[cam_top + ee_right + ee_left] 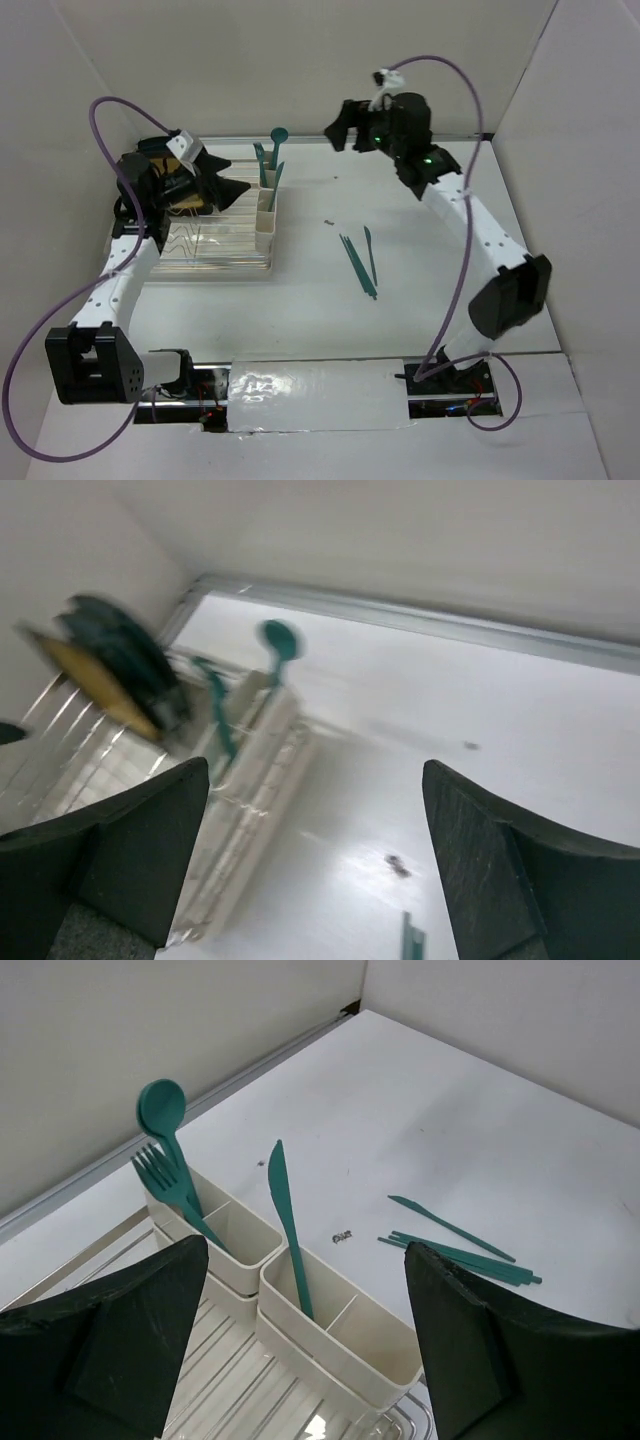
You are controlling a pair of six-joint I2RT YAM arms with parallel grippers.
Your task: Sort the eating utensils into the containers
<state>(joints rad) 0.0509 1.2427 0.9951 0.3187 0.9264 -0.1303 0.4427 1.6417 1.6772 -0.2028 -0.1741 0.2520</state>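
The cream-white containers [267, 205] stand in a row on the right edge of the dish rack. A teal spoon [278, 140], a fork [165, 1182] and a knife [288, 1220] stand in them. Several more teal utensils [358, 262] lie loose on the table to the right, also in the left wrist view [460, 1248]. My left gripper [232, 190] is open and empty, just left of the containers. My right gripper [338, 128] is open and empty, raised at the back of the table right of the spoon. The right wrist view is blurred; the spoon [278, 645] and containers [250, 765] show there.
A clear wire dish rack [205, 250] lies at the left, holding yellow and black plates [165, 185]. A tiny dark speck [329, 222] lies on the table between containers and loose utensils. White walls enclose the table at the back and sides.
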